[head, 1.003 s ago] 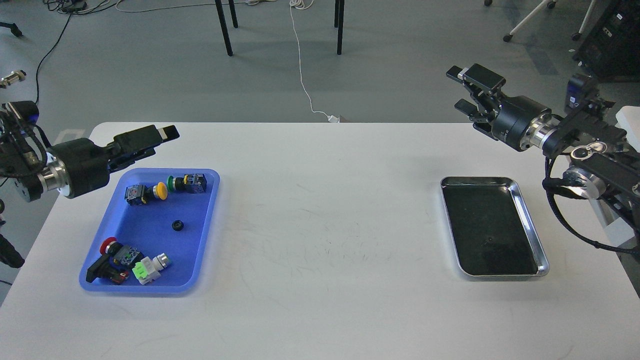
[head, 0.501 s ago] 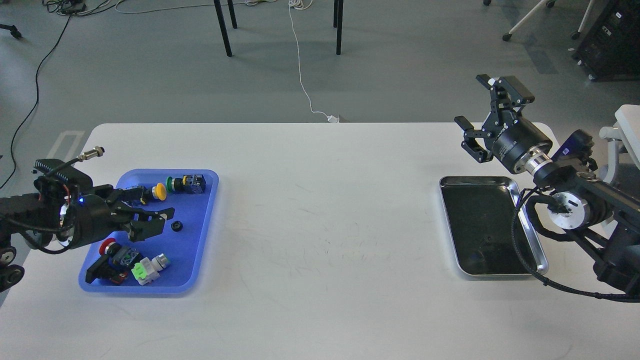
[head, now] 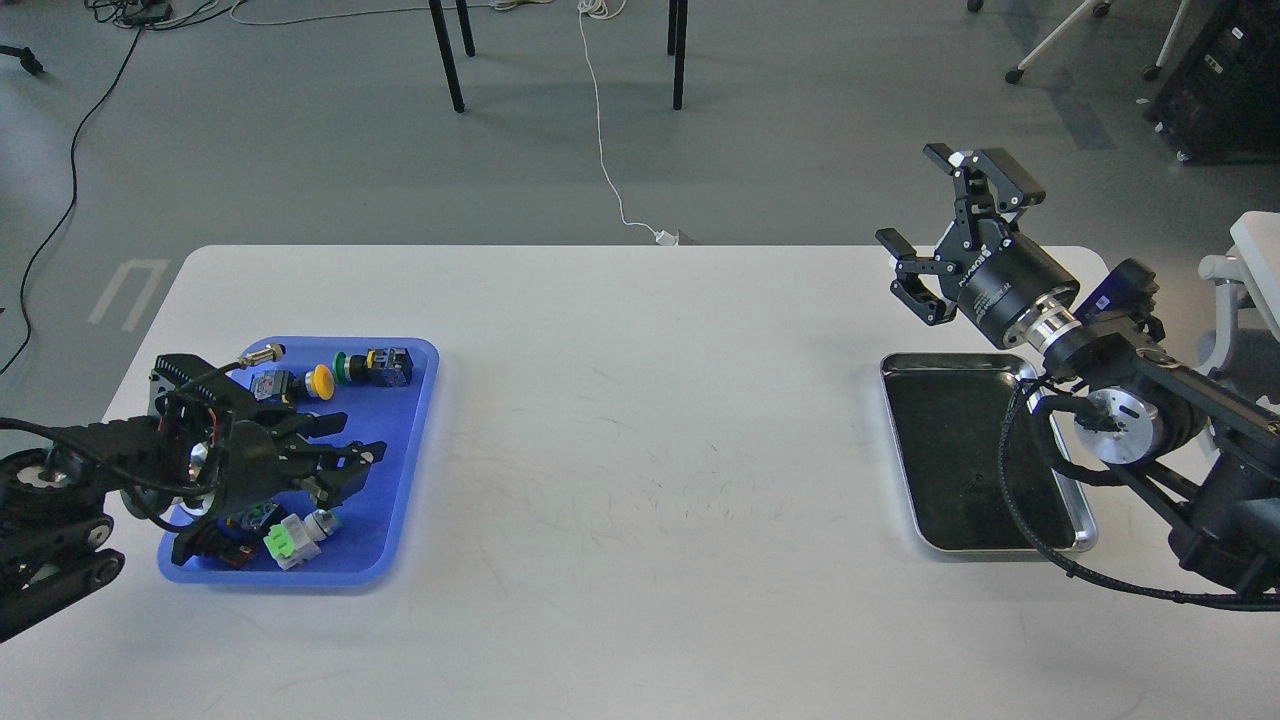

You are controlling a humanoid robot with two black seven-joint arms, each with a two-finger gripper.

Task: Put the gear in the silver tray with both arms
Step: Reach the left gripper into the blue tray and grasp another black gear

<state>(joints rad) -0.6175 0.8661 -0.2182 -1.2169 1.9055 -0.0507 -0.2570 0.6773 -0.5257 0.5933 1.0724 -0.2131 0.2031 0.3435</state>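
The silver tray lies at the table's right side; its dark bottom is bare where it shows. My right gripper is open and held in the air above the tray's far left corner, with the right arm and its cables crossing the tray's right part. My left gripper hangs low over the middle of the blue plastic tray, fingers apart. No gear shows: the left fingers cover the spot in the blue tray where a small black round part lay.
The blue tray holds several push-button switches: a yellow one, a green one and a bright green and white one. The white table spans the view. Chair legs and a white cable lie on the floor beyond it.
My left gripper has dropped from above the blue tray's far edge into its middle, covering the small black round part. My right gripper has turned almost in place, still high in the air.
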